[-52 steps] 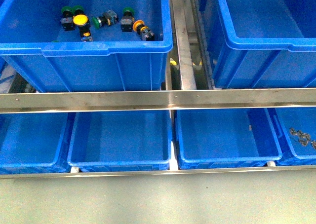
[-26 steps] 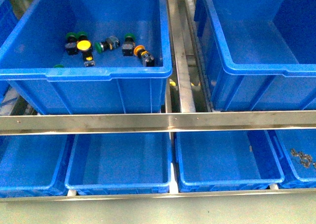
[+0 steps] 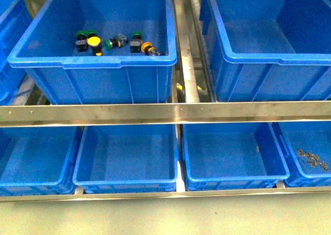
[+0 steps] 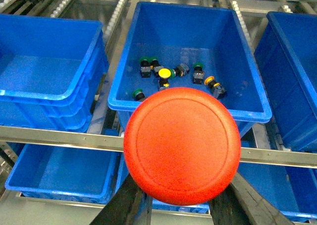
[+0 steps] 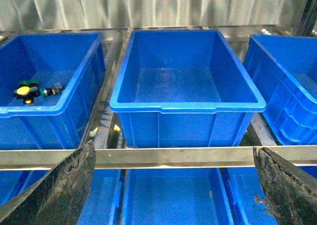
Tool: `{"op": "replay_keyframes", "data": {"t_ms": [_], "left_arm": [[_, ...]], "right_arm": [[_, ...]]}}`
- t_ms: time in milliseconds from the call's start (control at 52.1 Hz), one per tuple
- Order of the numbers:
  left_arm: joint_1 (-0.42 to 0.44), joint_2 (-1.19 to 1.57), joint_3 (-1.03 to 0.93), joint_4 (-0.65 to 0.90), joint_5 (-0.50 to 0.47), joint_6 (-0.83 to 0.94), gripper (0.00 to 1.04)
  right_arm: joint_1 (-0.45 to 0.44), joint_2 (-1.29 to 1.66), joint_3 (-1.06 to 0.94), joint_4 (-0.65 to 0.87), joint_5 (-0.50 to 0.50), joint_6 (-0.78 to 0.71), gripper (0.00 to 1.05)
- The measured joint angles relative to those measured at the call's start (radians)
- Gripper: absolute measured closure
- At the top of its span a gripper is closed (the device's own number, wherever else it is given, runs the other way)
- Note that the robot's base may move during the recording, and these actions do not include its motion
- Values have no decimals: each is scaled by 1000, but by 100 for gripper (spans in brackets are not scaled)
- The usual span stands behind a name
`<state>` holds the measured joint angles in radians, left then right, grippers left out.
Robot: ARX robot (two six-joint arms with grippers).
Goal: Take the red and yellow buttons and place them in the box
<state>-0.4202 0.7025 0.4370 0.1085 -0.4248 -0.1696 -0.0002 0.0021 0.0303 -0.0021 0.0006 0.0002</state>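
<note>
Right now I hold a red button point(image 4: 182, 145) between the dark fingers point(image 4: 130, 207) of the left gripper point(image 4: 181, 207), cap toward the wrist camera. Yellow buttons point(image 3: 93, 41) lie among green ones point(image 3: 106, 44) in the blue bin point(image 3: 119, 62) at the front view's upper left. My right gripper point(image 5: 171, 185) gapes wide, empty.

The left end effector point(image 4: 182, 204) clamps a red button point(image 4: 181, 145) between its two dark fingers point(image 4: 130, 207), the round red cap facing the camera and hiding much of what lies past it. Beyond the end effector, past a metal rail point(image 4: 59, 136), a blue bin point(image 4: 233, 46) holds a loose cluster of switches: a yellow button point(image 4: 164, 73) near the middle, a second yellow button point(image 4: 209, 80) a little apart, and green-capped switches point(image 4: 144, 62) around them. Neighbouring bins point(image 4: 49, 76) flank it on both sides, and lower bins point(image 4: 54, 170) sit under the rail, nearer the end effector.
</note>
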Motion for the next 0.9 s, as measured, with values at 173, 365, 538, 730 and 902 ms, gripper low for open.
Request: {"op": "replay_keyframes", "data": {"t_ms": [173, 365, 538, 730, 902], "left_arm": [[68, -70, -28, 11, 126, -53, 83], [317, 105, -38, 164, 423, -182, 83], [449, 420, 26, 433, 745, -439, 83], [377, 716, 140, 763, 998, -713, 83], [232, 883, 222, 829, 1025, -781, 83]], "right_arm": [[0, 0, 0, 0, 0, 0, 7], [0, 0, 0, 0, 0, 0, 7], [0, 0, 0, 0, 0, 0, 7], [0, 0, 0, 0, 0, 0, 7], [0, 0, 0, 0, 0, 0, 7]]}}
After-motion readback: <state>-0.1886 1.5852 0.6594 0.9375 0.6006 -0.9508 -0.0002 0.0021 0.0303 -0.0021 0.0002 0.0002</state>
